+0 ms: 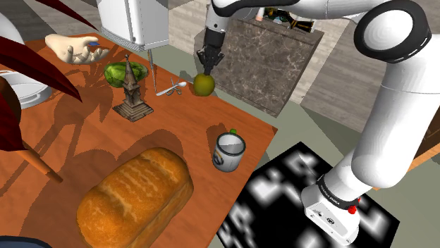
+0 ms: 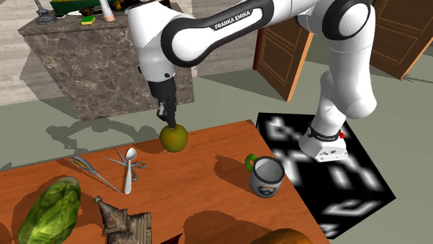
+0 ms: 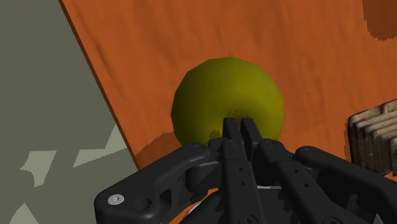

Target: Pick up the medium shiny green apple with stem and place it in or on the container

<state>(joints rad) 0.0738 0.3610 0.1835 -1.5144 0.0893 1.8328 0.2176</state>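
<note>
- Olive-green apple (image 1: 204,85), shoulder view: directly under the gripper (image 1: 207,70), at the far rim of the orange-brown table (image 1: 84,151). The mug (image 1: 229,151) (one likely container here) stands well apart from the jaws, on the side toward the stand (image 1: 303,204).
- Same view: cannot tell whether the apple rests on the table or hangs just clear of it.
- Second exterior view: the gripper (image 2: 168,125) points straight down, its tips touching the crown of the apple (image 2: 173,138). The mug (image 2: 266,177) is on one side of the jaws. A spoon (image 2: 129,166) and scissors (image 2: 87,166) lie on the other side, both near but apart from the apple.
- Writing: "FRANKA EMIKA" reads clearly along the arm (image 2: 236,19). The mug carries a dark emblem, not legible.
- Wrist view: the jaws are clenched almost together on top of the apple (image 3: 222,95), with the fingers (image 3: 230,130) leaving only a sliver between them. Judged to be pinching the stem, which is hidden by the pads.
- Step in hand (judgement): lift and carry. Such a thin pinch is a weak hold, so rise straight and slowly and keep the wrist vertical to stop the fruit swinging.
- Travel high enough to clear the container's rim, centre over its mouth, then lower before letting go.
- Risk: the round fruit may slip free and roll off the nearby table edge.
</note>
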